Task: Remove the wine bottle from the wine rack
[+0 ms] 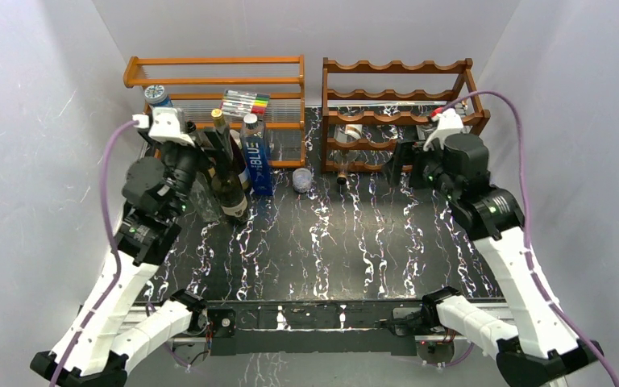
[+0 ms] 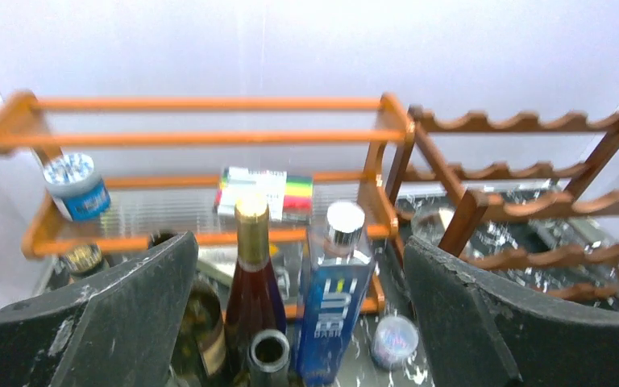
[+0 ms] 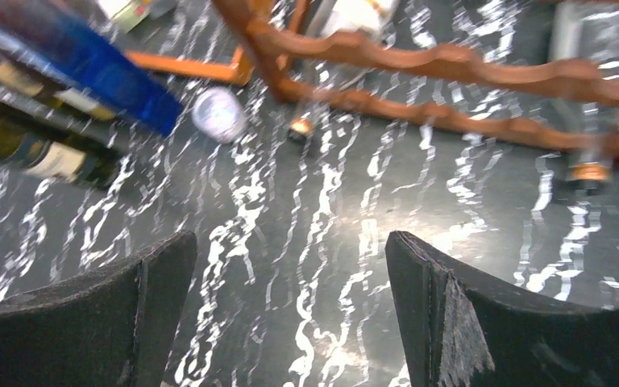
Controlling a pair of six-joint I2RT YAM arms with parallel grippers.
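Hard to pin to one step. Fits a reach toward the rack (image 1: 397,95) for a bottle lying in it; fits equally a pull-back after one was set down, given the standing bottles (image 1: 230,189) near the bench's (image 1: 330,250) far left corner, in front of the shelf (image 1: 213,71).

Right end effector (image 3: 290,314): released, fingers spread wide, nothing between them, hovering over bare bench just in front of the rack at the far right corner. Left end effector (image 2: 298,322): likewise released, poised above the standing bottles, gripping none.

Bottle (image 3: 299,125): lying flat in the rack's lower tier, neck poking out toward the near edge, mouth just above the bench. Looks clear or pale glass with a light label, though blurred in the wrist view, so not certain. Second bottle (image 3: 587,165) lying in the same tier further toward the right edge, with a copper-coloured cap.

If a rack bottle is the target: calls for lining the open fingers up with a protruding neck, closing firmly on it, then drawing straight out toward the near edge so the body slides clear of the scalloped rails without snagging.
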